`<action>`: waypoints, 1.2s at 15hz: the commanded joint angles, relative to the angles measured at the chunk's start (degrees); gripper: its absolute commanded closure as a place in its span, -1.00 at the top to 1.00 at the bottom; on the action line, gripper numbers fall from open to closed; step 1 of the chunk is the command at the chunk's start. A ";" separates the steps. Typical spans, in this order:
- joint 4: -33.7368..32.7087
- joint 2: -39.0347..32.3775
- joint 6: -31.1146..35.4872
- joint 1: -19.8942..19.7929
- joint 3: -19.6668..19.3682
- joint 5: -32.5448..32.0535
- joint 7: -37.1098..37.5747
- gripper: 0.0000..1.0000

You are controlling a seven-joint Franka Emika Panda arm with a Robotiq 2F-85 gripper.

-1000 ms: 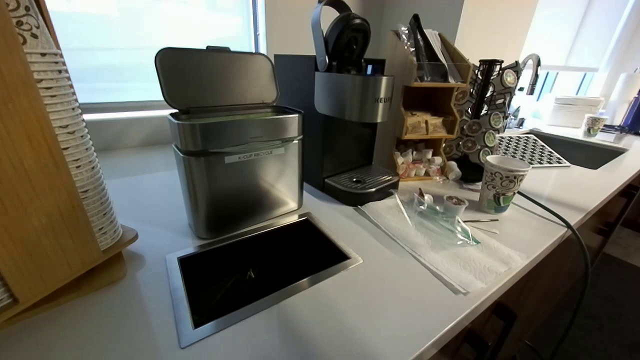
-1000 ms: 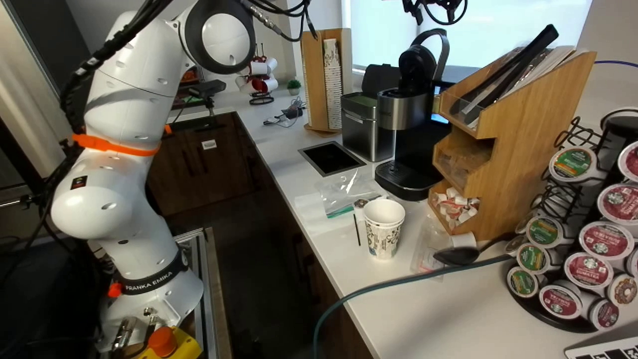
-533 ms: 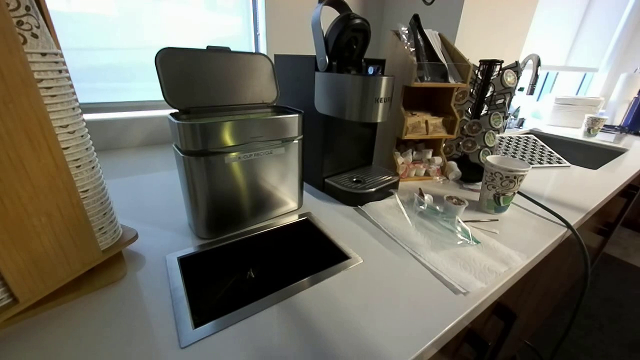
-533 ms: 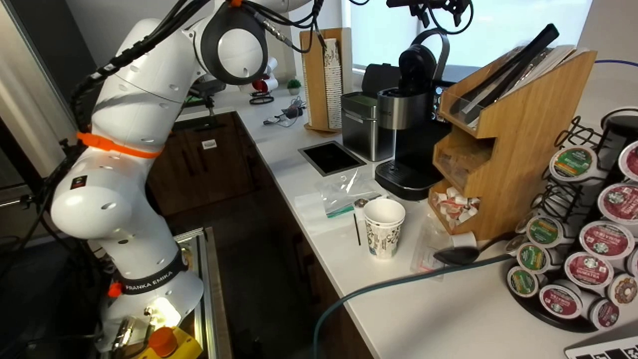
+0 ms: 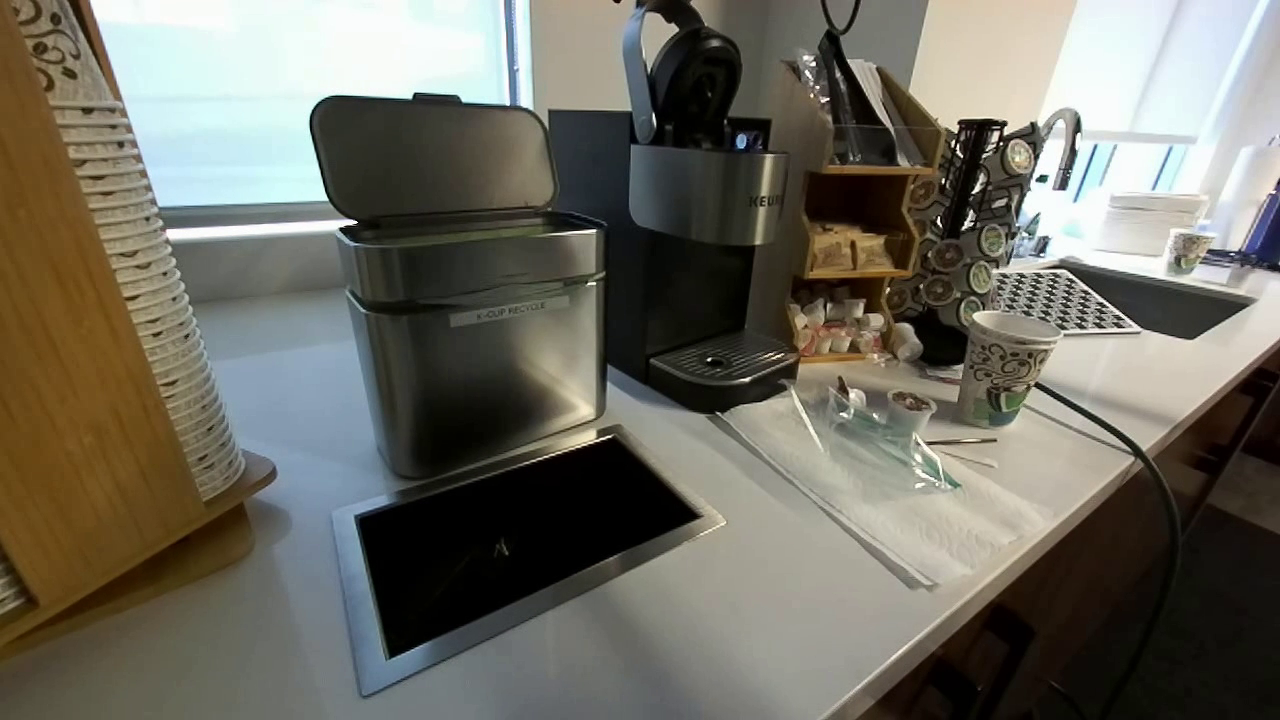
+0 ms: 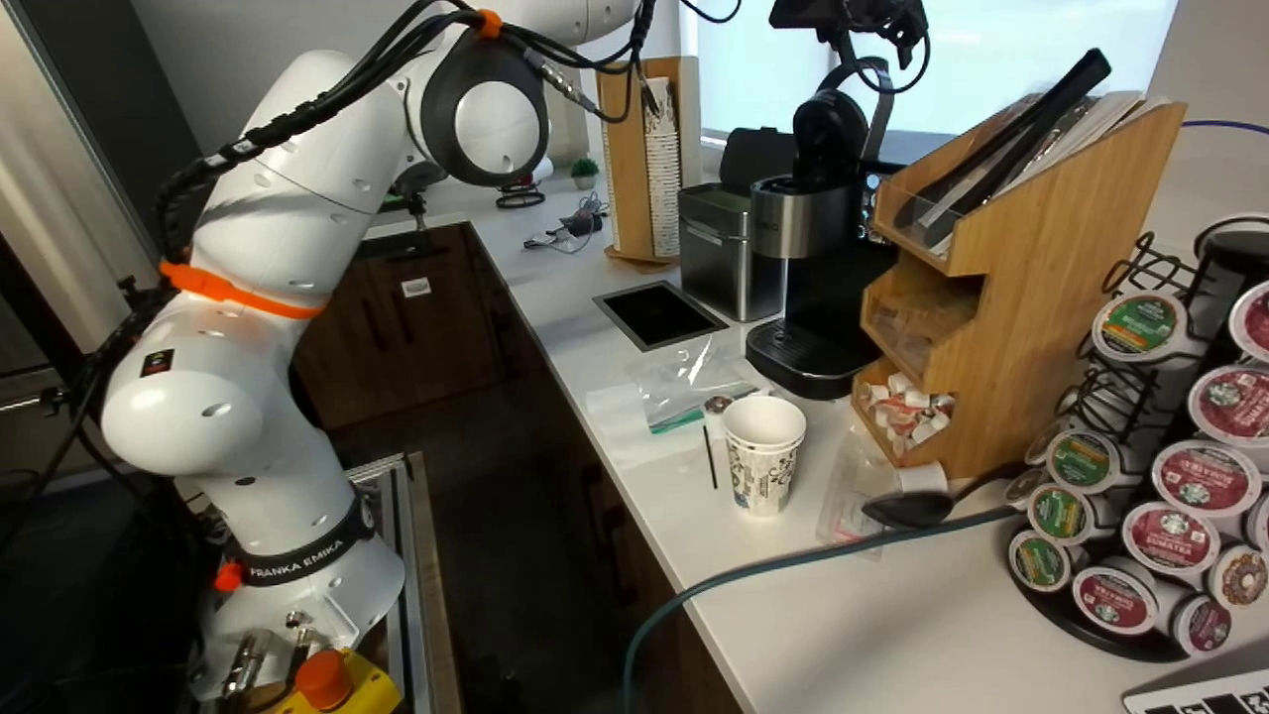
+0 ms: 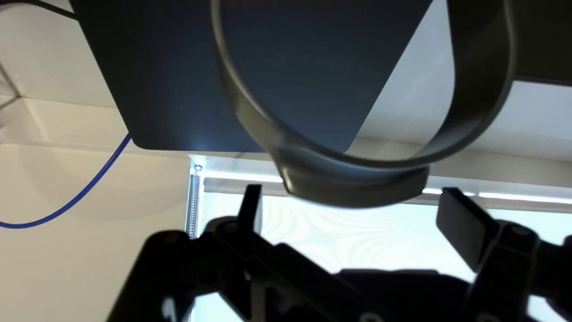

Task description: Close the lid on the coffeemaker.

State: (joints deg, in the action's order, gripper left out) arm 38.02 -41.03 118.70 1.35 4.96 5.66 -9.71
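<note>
Dark grey and black, the coffeemaker (image 5: 705,195) is being shown at upper centre in an exterior view, its lid (image 5: 700,85) standing raised on top with the black inside exposed. In the wrist view, the lid's curved handle (image 7: 355,190) is being seen across upper centre and right, and its lower bend is being flanked by the tool (image 7: 353,197): the two fingers (image 7: 464,228) are being held wide apart, one at each side of the band, with gaps showing between. Whether the handle is being touched cannot be told. In an exterior view, the arm (image 6: 263,213) is being shown from lower left up to the top edge, where the tool is being cropped right of centre; the handle is being partly overlapped there.

Across the bench (image 5: 690,620), a steel bin (image 5: 480,370) is being seen left of the coffeemaker, its flap (image 5: 435,160) tilted up. Below it in the frame, a dark opening (image 5: 520,540) is being bordered by a steel rim (image 5: 363,600). Right of centre, a paper towel (image 5: 960,530) is being partly covered by a clear bag (image 5: 870,455), and nested cups (image 5: 1005,375) are standing just beside. In an exterior view, pods (image 6: 1170,535) are being carried by a black rack (image 6: 1239,253) at far right, while a wooden organiser (image 6: 1051,297) is standing between the rack and the coffeemaker.
</note>
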 commanded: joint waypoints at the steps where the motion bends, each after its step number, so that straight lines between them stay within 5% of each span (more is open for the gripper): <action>1: -2.93 -1.39 -3.11 0.22 0.06 0.96 5.13 1.00; 18: -2.63 5.79 -38.46 -5.24 3.81 13.00 24.75 1.00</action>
State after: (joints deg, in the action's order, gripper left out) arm 33.27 -36.23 84.91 -2.08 7.65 15.25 10.57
